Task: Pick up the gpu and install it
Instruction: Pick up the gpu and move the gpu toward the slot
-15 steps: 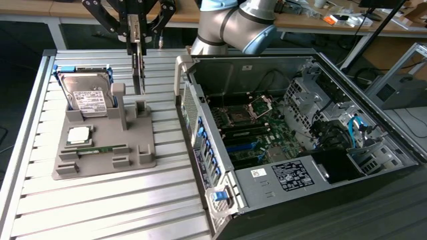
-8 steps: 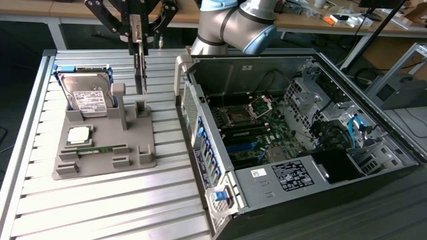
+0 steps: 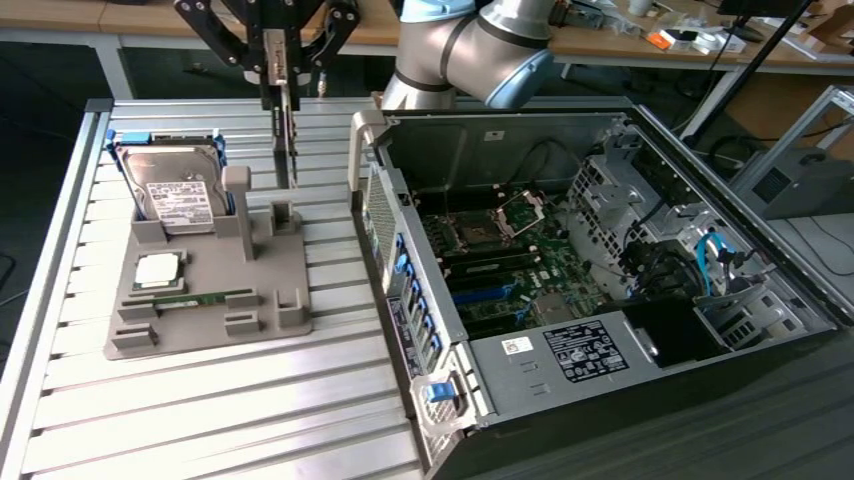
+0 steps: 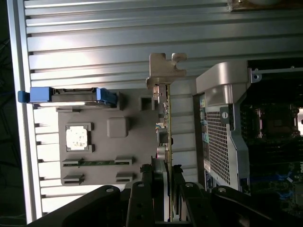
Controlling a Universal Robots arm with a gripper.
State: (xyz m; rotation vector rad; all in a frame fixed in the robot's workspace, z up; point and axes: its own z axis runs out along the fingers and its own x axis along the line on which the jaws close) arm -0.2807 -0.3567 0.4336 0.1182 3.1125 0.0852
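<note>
The gpu [image 3: 284, 140] is a thin card seen edge-on, hanging upright from my gripper [image 3: 278, 80], which is shut on its upper end. Its lower end is just above the slotted posts of the grey holder [image 3: 267, 300]. In the wrist view the gpu [image 4: 166, 123] runs away from my gripper [image 4: 168, 189], with its silvery metal bracket at the far end. The card sits between the holder [image 4: 137, 137] and the open computer case [image 4: 222, 132].
On the holder stand a silver hard drive [image 3: 180, 195], a square processor [image 3: 158, 268] and a green memory stick [image 3: 200, 297]. The open computer case [image 3: 427, 330] lies at the exterior view's right, motherboard [image 3: 507, 250] exposed. All rest on a ribbed aluminium table [image 3: 200, 400].
</note>
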